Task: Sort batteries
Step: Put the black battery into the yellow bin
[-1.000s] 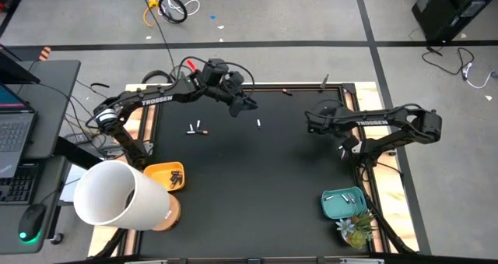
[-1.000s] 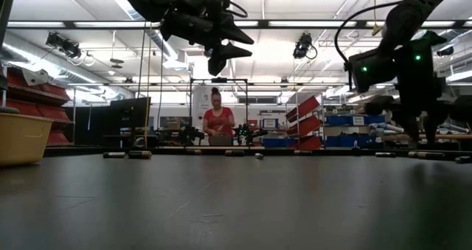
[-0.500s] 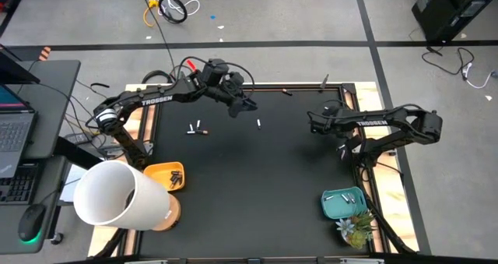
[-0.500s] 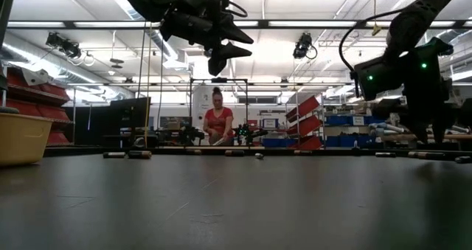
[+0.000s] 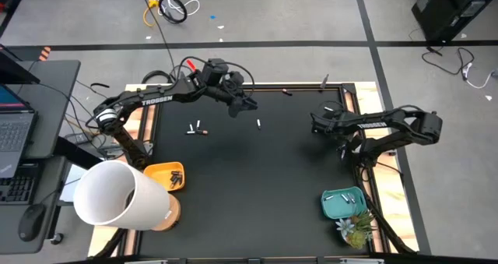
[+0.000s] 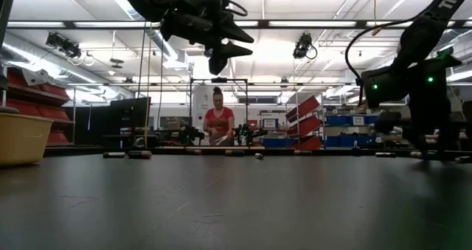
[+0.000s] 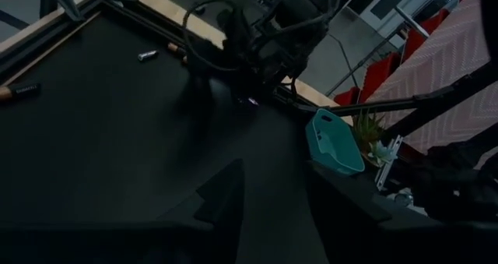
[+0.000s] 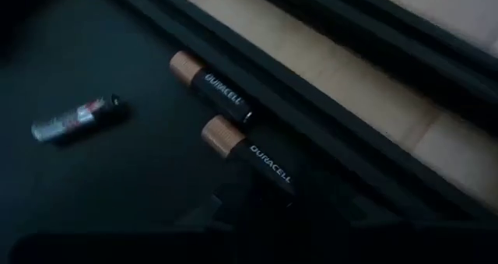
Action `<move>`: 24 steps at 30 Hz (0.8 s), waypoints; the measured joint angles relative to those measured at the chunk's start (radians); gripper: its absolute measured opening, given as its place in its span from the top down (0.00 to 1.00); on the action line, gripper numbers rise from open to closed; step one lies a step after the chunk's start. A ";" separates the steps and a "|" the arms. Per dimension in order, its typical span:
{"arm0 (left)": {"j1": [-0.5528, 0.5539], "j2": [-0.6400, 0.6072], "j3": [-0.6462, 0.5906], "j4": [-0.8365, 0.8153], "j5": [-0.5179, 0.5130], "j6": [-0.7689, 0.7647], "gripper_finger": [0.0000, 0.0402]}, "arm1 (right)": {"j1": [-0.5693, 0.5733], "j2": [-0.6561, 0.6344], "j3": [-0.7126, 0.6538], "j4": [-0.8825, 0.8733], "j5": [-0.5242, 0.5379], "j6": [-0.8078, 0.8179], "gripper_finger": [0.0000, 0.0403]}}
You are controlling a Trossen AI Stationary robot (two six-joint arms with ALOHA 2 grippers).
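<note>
Batteries lie scattered on the black mat (image 5: pixel 257 163): four at far left, one white (image 5: pixel 259 123) mid-table. The right wrist view shows two dark copper-ended batteries (image 8: pixel 212 93) (image 8: pixel 247 156) and a silver one (image 8: pixel 78 117) beside the mat's raised border. My right gripper (image 5: pixel 317 124) (image 6: pixel 434 141) hangs low over these, slightly open; its fingers (image 8: pixel 222 205) flank the nearer battery's dark end. My left gripper (image 5: pixel 250 104) (image 6: pixel 234 47) waits high above the far middle, open and empty. My right gripper comes down slanting over the dark end (image 8: pixel 274 177) of the nearer copper-ended battery, which lies flat on the mat. Whether its fingers touch the battery, I cannot tell: that end is lost in the shadow of the fingers.
A yellow tray (image 5: pixel 159 172) with dark batteries sits near left beside a big white cylinder (image 5: pixel 120 194). A teal tray (image 5: pixel 343 202) with white batteries and a small plant (image 5: pixel 354 229) stand near right. A wooden frame (image 8: pixel 366 77) borders the mat. A person (image 6: pixel 217 125) stands far behind the table.
My right gripper has sunk toward the mat and shifted slightly toward the table's right edge, rolling a little about its own line.
</note>
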 joint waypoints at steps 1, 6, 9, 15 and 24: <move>0.000 0.000 0.000 0.008 0.000 0.000 0.62 | -0.003 -0.002 -0.002 0.010 -0.004 -0.047 0.77; 0.003 0.000 0.000 0.018 -0.004 -0.001 0.62 | -0.005 -0.003 0.013 0.057 -0.030 -0.186 0.77; 0.004 0.000 0.000 0.022 -0.004 -0.003 0.62 | 0.003 -0.003 0.034 0.072 -0.064 -0.233 0.77; 0.003 0.000 0.000 0.051 -0.012 -0.013 0.62 | 0.012 -0.002 0.049 0.089 -0.108 -0.355 0.81; 0.003 0.000 0.000 0.073 -0.013 -0.032 0.62 | 0.010 -0.006 0.034 0.082 -0.117 -0.412 1.00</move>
